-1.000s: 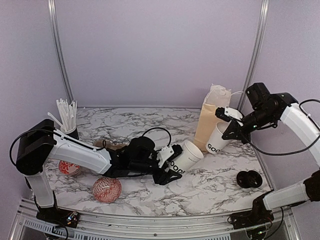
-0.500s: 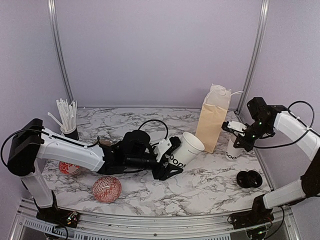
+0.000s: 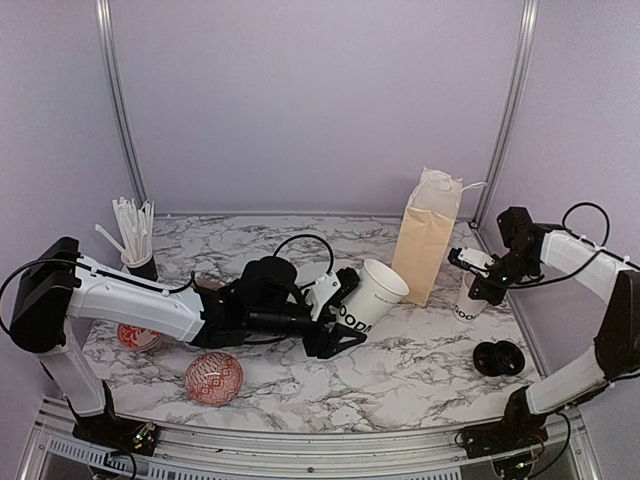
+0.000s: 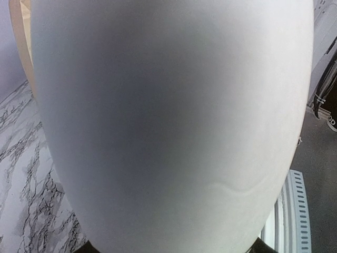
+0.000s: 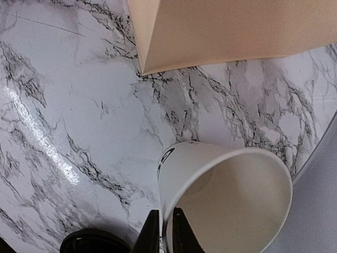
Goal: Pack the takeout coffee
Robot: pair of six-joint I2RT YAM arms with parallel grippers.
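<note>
Now lowered: right cup (image 3: 466,300) brought from a tilted hang in the air a second ago to upright on the table (image 3: 420,380), just right of the paper bag (image 3: 428,235). Still straddled at the rim by the right gripper (image 3: 478,277), fingers (image 5: 152,232) starting to open around the thin wall, so the grip is loosening. Looks like a finished set-down, with release now starting.

Meanwhile nudged a little up and toward the bag: left cup (image 3: 378,290), tilted with its open mouth facing the bag, gripped around the body by the left gripper (image 3: 345,318), jaws spread wide on it. Fills most of the left wrist view. Neither of the 2 cups lidded; 2 black lids (image 3: 498,357) seen, together near the front right.

Tight on the right: bag close on one side of the right cup, table edge and frame post near on the other. Better to withdraw upward than sideways. Open marble at centre front, between the left cup and the lids. Well apart on the left: 2 patterned bowls (image 3: 213,378) and the straw holder (image 3: 135,245).
</note>
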